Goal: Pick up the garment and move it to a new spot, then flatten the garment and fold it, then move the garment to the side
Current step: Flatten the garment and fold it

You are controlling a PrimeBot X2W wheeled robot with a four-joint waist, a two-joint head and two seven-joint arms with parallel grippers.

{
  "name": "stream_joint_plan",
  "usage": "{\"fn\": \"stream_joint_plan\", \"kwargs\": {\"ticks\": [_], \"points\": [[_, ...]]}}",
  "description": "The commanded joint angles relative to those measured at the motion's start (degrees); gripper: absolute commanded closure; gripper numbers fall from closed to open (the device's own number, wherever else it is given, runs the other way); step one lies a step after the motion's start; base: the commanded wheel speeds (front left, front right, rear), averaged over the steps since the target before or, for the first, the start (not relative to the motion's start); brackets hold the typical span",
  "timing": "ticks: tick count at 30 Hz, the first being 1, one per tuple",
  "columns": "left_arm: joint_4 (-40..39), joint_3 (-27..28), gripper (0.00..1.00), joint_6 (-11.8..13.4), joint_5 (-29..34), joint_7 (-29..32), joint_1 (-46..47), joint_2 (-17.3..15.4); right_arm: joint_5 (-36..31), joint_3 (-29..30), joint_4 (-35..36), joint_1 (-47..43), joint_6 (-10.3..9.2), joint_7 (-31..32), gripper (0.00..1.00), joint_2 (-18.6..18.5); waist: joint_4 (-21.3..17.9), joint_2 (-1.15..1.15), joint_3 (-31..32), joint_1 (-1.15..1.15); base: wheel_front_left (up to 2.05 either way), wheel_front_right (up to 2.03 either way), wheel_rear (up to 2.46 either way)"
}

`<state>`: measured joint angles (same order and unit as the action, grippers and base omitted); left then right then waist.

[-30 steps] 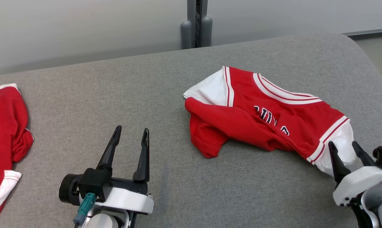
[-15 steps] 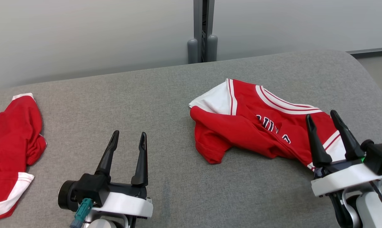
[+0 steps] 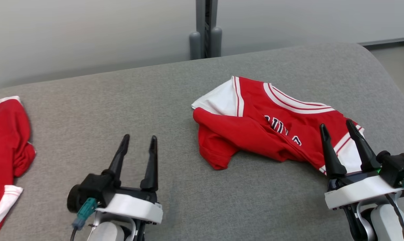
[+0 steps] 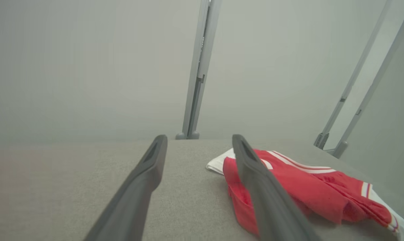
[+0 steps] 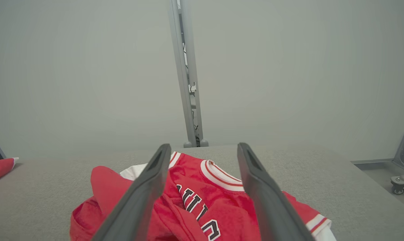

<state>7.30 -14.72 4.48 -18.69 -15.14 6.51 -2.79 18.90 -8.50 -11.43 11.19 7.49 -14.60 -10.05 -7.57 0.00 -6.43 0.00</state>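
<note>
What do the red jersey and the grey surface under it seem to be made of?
Red jersey: likely soft knit fabric, matte; it lies in limp folds. Grey surface: seemingly woven upholstery cloth, matte; fine flecked weave, rounded edge.

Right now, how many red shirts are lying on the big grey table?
2. One crumpled red jersey lies on the right, by the right gripper. The other red garment lies at the far left, partly cut off; more may be out of view.
</note>
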Motion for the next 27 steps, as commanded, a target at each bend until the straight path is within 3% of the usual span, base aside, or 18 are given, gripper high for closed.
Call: {"fn": "stream_joint_plan", "kwargs": {"ticks": [1, 7, 12, 15, 23, 27], "points": [[1.55, -0.89, 0.00, -1.26, -0.13, -0.02, 1.86, -0.20, -0.42, 0.04, -0.02, 0.20, 0.01, -0.28, 0.00, 0.10, -1.57, 0.00, -1.30, 0.00, 0.00, 0.00, 0.00], [13.39, -4.50, 0.00, -5.78, 0.01, 1.07, 10.48, -0.24, -0.86, 0.06, -0.59, -0.02, 0.01, -0.58, 0.00, 1.44, -5.30, 0.00, -4.61, 0.00, 0.00, 0.00, 0.00], [20.86, -5.55, 0.00, -8.83, -5.33, 8.12, 18.71, -0.19, -1.28, -0.29, -1.18, 0.50, 0.01, -0.68, 0.00, 2.36, -8.18, 0.00, -7.06, 0.00, 0.00, 0.00, 0.00], [24.25, -5.20, 0.00, -9.45, -6.98, 12.21, 22.95, -0.47, -1.39, -0.58, -1.17, 1.14, 0.01, -0.69, 0.00, 3.06, -9.68, 0.00, -8.15, 0.00, 0.00, 0.00, 0.00], [31.00, -5.41, 0.00, -7.11, -6.49, 20.23, 29.75, -1.89, -0.92, -0.75, -0.86, 0.65, 0.01, -0.67, 0.00, 4.14, -11.38, 0.00, -9.36, 0.00, 0.00, 0.00, 0.00], [31.69, -7.12, 0.00, -9.73, -8.04, 23.50, 30.41, -1.80, -0.52, -1.62, -0.92, 0.67, 0.01, -0.67, 0.00, 4.36, -11.53, 0.00, -9.56, 0.00, 0.00, 0.00, 0.00]]}}
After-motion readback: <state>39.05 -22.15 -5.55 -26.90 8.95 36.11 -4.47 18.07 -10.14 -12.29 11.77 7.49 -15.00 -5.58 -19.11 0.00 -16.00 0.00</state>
